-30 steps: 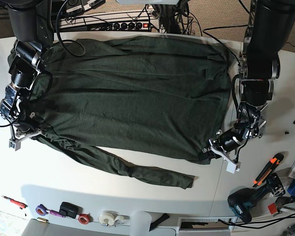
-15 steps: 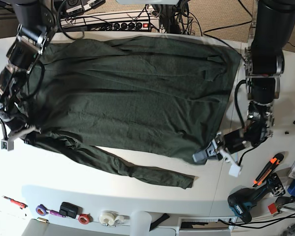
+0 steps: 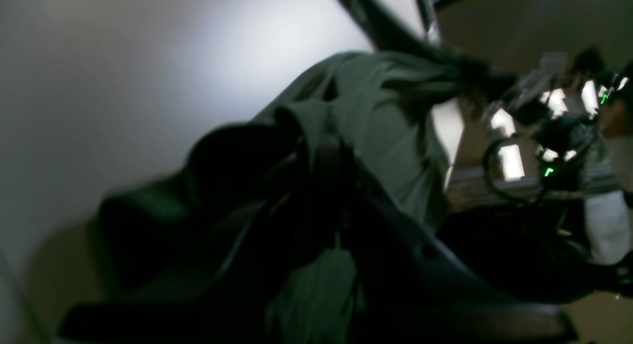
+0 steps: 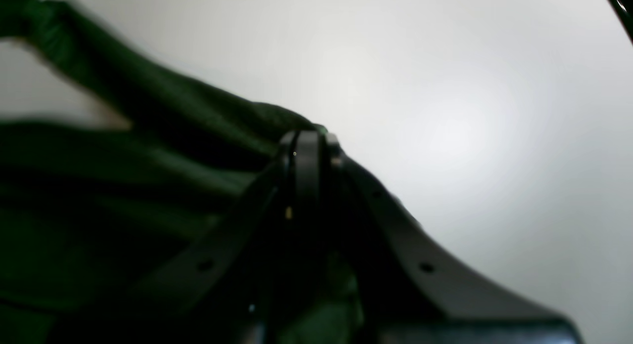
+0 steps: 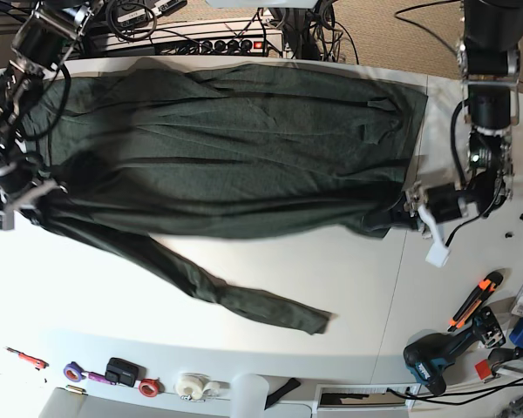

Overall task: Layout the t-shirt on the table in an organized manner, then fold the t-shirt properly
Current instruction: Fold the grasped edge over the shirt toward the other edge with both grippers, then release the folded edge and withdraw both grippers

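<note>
The dark green t-shirt (image 5: 235,148) lies spread across the white table (image 5: 139,305), stretched taut along its near edge. One long sleeve (image 5: 244,296) trails toward the front. At the shirt's right near corner, my left gripper (image 5: 397,216) is shut on the cloth. In the left wrist view the bunched green fabric (image 3: 385,116) rises from between the closed jaws of that gripper (image 3: 321,141). My right gripper (image 5: 35,193) is shut on the left near corner. The right wrist view shows its tips (image 4: 306,139) pinching a fold of the shirt (image 4: 163,111) well above the tabletop.
A power strip and cables (image 5: 200,39) run along the far edge. Tape rolls (image 5: 192,383) and small tools line the front edge. A drill (image 5: 431,361) and an orange-handled cutter (image 5: 475,300) lie at the front right. A thin seam (image 5: 392,296) crosses the table.
Both grippers have moved toward the far side and outward with the shirt's near corners held. The near edge has pulled straight, and the trailing sleeve has slid back with it.
</note>
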### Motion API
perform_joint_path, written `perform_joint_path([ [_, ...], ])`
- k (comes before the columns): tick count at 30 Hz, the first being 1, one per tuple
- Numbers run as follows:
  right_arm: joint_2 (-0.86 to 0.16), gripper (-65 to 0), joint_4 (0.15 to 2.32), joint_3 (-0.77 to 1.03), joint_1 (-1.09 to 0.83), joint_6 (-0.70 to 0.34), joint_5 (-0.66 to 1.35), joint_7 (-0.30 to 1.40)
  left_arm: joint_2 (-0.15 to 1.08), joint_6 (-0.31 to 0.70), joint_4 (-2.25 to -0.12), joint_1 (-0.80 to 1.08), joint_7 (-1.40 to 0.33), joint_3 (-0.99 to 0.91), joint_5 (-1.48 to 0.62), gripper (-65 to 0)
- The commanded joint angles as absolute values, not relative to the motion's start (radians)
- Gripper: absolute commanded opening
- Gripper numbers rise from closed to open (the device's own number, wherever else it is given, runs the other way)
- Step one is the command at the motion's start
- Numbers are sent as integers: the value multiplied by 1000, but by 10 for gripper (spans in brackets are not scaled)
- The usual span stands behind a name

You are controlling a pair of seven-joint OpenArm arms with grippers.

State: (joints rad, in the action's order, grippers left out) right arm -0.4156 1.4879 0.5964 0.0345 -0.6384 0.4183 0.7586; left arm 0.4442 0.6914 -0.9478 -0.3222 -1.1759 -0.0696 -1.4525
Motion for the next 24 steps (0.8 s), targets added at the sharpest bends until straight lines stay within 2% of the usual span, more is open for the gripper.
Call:
perform_joint_path([
  [1, -443, -650, 1506, 628, 37, -641, 446, 743, 467, 698, -979, -333, -1179, -86, -1484, -650],
  [5, -443, -650, 1506, 741, 1, -698, 553, 814, 477, 698, -1017, -286, -1229, -149, -1484, -650],
  [11, -443, -650, 1506, 845, -46, -698, 735, 949, 491, 698, -1023, -234, -1264, -187, -1484, -650],
  [24, -440, -650, 1505, 853, -105, -698, 744, 1002, 491, 698, -1025, -144, -1271, -187, -1484, -650],
])
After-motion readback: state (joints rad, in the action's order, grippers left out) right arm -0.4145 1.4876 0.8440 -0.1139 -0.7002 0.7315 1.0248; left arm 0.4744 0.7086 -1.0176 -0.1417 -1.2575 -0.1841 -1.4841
